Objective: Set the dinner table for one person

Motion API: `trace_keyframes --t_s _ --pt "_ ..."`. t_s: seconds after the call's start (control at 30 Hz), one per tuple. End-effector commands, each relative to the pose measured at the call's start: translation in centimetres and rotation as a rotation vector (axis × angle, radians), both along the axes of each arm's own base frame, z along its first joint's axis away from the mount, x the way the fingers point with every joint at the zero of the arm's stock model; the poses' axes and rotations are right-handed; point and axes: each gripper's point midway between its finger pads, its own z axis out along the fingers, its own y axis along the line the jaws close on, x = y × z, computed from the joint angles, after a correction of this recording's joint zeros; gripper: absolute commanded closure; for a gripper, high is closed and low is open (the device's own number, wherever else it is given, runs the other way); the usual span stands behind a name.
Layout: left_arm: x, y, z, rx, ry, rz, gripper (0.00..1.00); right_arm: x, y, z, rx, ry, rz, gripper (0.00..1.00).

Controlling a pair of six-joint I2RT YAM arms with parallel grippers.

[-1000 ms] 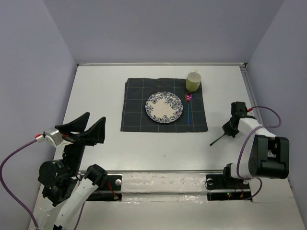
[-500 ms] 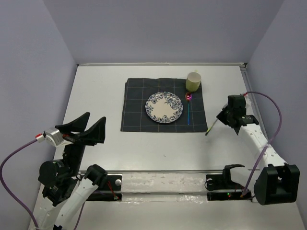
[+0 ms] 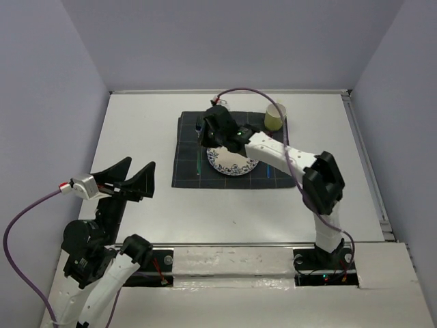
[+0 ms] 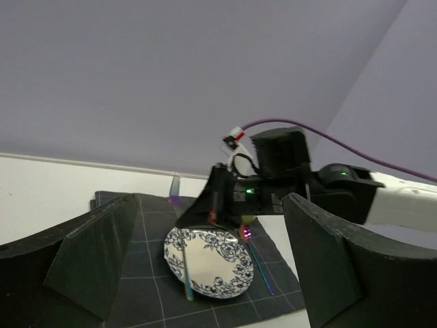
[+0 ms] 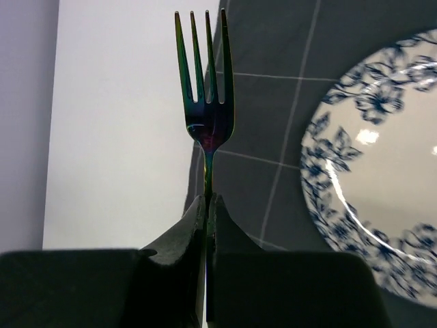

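Note:
On the white dinner table (image 3: 136, 123) lies a dark grid-lined placemat (image 3: 188, 174) with a blue-flowered plate (image 3: 229, 164) in its middle. My right gripper (image 3: 207, 130) reaches over the plate's far-left side and is shut on an iridescent fork (image 5: 205, 102), pinching its handle. The tines point away from the fingers, over the placemat (image 5: 273, 116) just left of the plate (image 5: 382, 184). The fork (image 3: 199, 160) runs alongside the plate's left rim. My left gripper (image 3: 126, 183) is open and holds nothing, high at the near left, far from the mat.
A pale green cup (image 3: 275, 117) stands at the placemat's far right corner. A blue-handled spoon (image 4: 258, 266) lies right of the plate (image 4: 208, 263). The right arm (image 3: 287, 157) spans the mat's right half. Lilac walls (image 3: 54, 102) enclose the table.
The right arm swung from the table's right side across the placemat to the plate's left, carrying the fork. The left arm has barely moved.

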Motion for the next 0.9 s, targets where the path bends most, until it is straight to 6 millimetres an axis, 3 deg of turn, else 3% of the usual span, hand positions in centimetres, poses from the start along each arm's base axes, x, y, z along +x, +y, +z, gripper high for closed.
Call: trace_keyframes --t_s 0.0,0.03,0.07,0.1,0.17,0.67,0.87 --pt "0.5 -0.2 0.6 0.011 -0.010 0.008 0.01 2.4 4.4 0.7 0.040 -0.020 0.026 1.00" --pt "0.5 -0.2 0.7 0.010 -0.011 0.007 0.01 3.0 4.6 -0.1 0.018 -0.016 0.009 1.00" --pt "0.5 -0.2 0.6 0.010 -0.010 0.006 0.01 3.2 4.9 -2.9 -0.023 0.031 0.009 1.00" --pt "0.5 -0.2 0.6 0.010 -0.010 0.007 0.01 3.6 5.5 -2.7 -0.011 0.028 0.013 1.00" --pt "0.5 -0.3 0.6 0.011 -0.011 0.001 0.01 3.8 5.9 -5.0 -0.029 0.062 0.011 1.00" --pt "0.4 -0.5 0.7 0.013 -0.014 -0.009 0.01 5.2 6.1 -10.8 -0.114 0.117 -0.045 1.00" --pt "0.5 -0.5 0.6 0.016 -0.012 -0.008 0.01 5.6 5.6 -12.0 -0.151 0.118 -0.071 1.00"
